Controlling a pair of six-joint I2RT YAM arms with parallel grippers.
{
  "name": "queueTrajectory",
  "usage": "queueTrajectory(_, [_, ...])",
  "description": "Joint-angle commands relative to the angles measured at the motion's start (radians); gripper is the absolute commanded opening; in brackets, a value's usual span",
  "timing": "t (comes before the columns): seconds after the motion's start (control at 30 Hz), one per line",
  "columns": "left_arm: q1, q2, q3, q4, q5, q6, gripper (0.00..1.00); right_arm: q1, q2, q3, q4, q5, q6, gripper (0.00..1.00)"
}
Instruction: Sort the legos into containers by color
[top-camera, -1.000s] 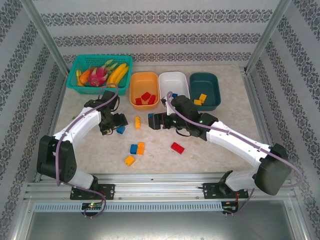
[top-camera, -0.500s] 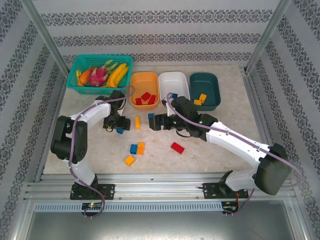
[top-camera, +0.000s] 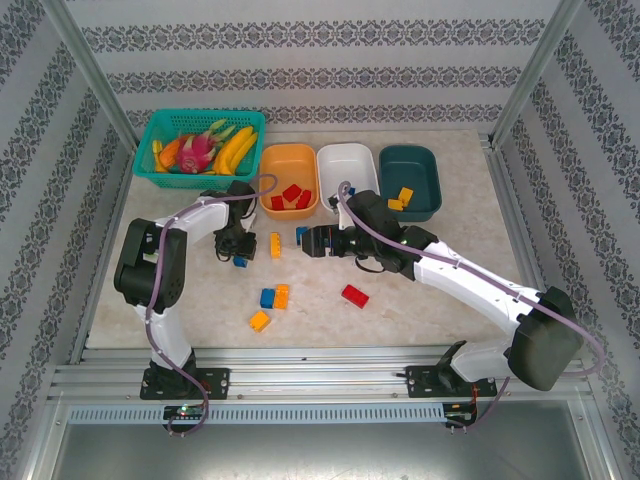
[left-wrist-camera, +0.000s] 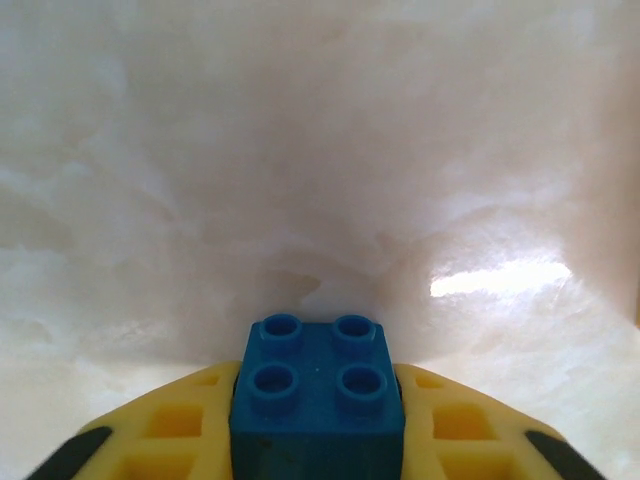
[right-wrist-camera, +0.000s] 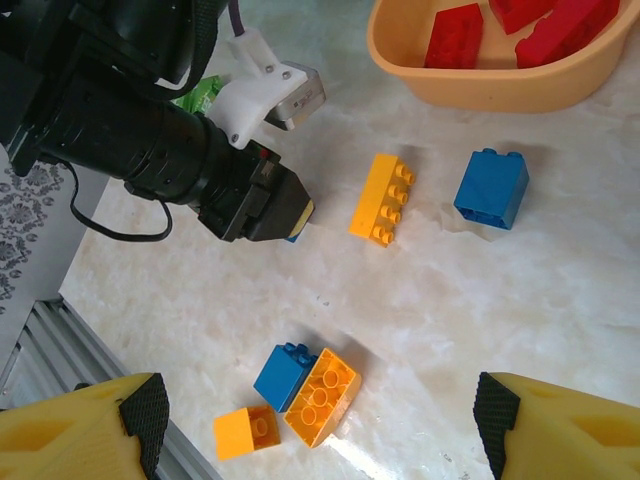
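Left fingers (left-wrist-camera: 170, 432) pinch blue lego (left-wrist-camera: 318, 395) — seemingly low over desk (left-wrist-camera: 300, 150). Right fingers (right-wrist-camera: 70, 432) spread wide, hovering above yellow lego (right-wrist-camera: 383, 198) and blue-orange pair (right-wrist-camera: 305, 385) — orange bin (right-wrist-camera: 480, 95) beyond.

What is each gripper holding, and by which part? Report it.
The left gripper clamps the blue brick by two opposite side walls. The right gripper is open, holding nothing.

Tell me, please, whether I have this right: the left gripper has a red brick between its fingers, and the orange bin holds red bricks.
Not quite. The brick between the fingers of the left gripper is blue, not red, as the left wrist view shows. The orange bin does hold red bricks.
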Motion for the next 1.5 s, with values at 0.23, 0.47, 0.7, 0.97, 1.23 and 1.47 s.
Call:
queueTrajectory(0.23, [-0.011, -0.138, 0.172, -0.04, 0.161, -0.232, 0.25, -0.147, -0.104, 0.011, -0.011, 0.085, 0.036, 0.82])
queueTrajectory(0.47, [-0.13, 0.02, 0.475, -0.01, 0.213, -0.346, 0.25, -0.37, -0.109, 0.037, -0.012, 0.07, 0.114, 0.82])
queueTrajectory(0.7, [-0.222, 0.306, 0.893, -0.058, 0.209, -0.345, 0.25, -0.473, -0.047, 0.083, -0.03, 0.028, 0.213, 0.82])
queueTrajectory(0.97, [-0.243, 0.538, 1.117, 0.075, 0.235, -0.397, 0.26, -0.516, -0.052, 0.078, -0.027, -0.01, 0.231, 0.82])
queueTrajectory(1.23, [-0.252, 0.678, 1.205, 0.077, 0.187, -0.448, 0.23, -0.52, -0.023, 0.009, 0.01, -0.035, 0.262, 0.82])
queueTrajectory(1.47, [-0.27, 0.703, 1.215, 0.074, 0.136, -0.466, 0.39, -0.519, 0.024, 0.022, 0.035, -0.049, 0.274, 0.82])
